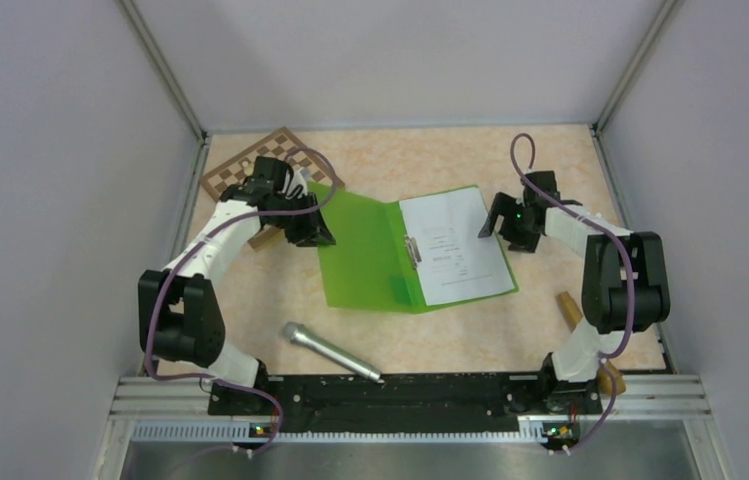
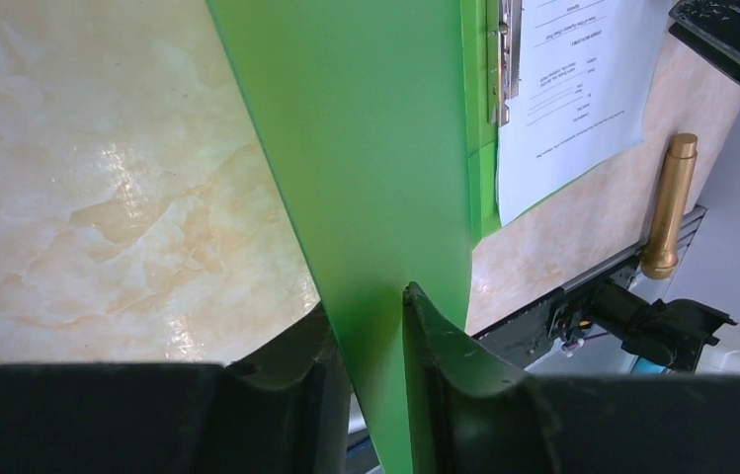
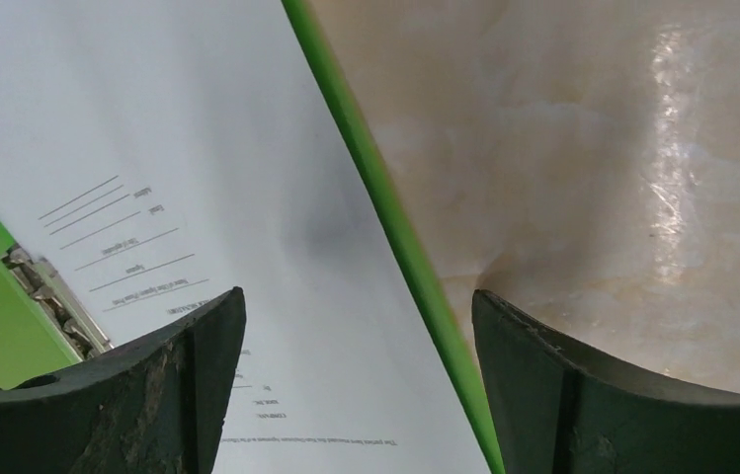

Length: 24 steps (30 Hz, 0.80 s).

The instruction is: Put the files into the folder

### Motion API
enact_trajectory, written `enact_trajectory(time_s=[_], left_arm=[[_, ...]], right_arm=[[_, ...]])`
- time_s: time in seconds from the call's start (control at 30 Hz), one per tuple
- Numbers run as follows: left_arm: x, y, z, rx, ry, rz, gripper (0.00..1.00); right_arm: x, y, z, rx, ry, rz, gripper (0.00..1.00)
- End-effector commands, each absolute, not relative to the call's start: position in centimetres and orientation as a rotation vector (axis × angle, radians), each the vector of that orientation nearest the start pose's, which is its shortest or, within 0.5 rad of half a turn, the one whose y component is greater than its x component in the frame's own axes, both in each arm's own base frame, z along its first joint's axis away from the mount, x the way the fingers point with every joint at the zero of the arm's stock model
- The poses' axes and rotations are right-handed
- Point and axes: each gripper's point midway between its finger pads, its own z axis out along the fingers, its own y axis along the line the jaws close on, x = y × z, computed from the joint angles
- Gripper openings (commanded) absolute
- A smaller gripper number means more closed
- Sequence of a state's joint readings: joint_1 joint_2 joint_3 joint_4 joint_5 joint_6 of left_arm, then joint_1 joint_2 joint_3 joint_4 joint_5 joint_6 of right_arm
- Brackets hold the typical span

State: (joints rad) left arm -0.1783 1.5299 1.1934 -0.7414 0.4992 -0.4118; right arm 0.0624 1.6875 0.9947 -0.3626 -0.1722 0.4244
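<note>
Bright green translucent plastic folder (image 1: 365,255), lying open on the desk (image 1: 400,150); white printed paper sheets (image 1: 455,250) inside. Left gripper (image 2: 370,296) jaws slightly apart astride the cover, probably to swing it shut. Right gripper (image 3: 358,306) jaws wide apart astride the folder's right edge.

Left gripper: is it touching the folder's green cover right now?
Touching. In the left wrist view the folder runs between the fingers of the left gripper, its green cover meeting the right one with no gap.
</note>
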Motion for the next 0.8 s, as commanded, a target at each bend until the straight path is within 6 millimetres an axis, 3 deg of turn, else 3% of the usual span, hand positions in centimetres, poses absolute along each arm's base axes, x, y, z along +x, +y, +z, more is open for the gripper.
enact_trajectory(time_s=[0.0,0.13,0.3,0.43,0.77], left_arm=[[32.0,-16.2,17.1,-0.118,2.602,-0.911,0.32],[33.0,-17.2,19.9,-0.093,2.515,-0.983,0.49],[33.8,-18.8,22.6,-0.044,2.426,-1.122,0.6],[34.2,-19.9,24.1,-0.039,2.372,-1.23,0.62],[34.7,-22.3,27.5,0.019,2.274,-1.311,0.62]], right_arm=[[35.7,8.8,2.4,0.413,2.628,0.549,0.83],[34.2,10.1,1.9,0.433,2.63,0.663,0.83],[32.7,12.1,1.7,0.456,2.621,0.808,0.83],[31.7,13.6,1.9,0.452,2.616,0.836,0.84],[29.9,18.4,1.8,0.45,2.588,0.94,0.84]])
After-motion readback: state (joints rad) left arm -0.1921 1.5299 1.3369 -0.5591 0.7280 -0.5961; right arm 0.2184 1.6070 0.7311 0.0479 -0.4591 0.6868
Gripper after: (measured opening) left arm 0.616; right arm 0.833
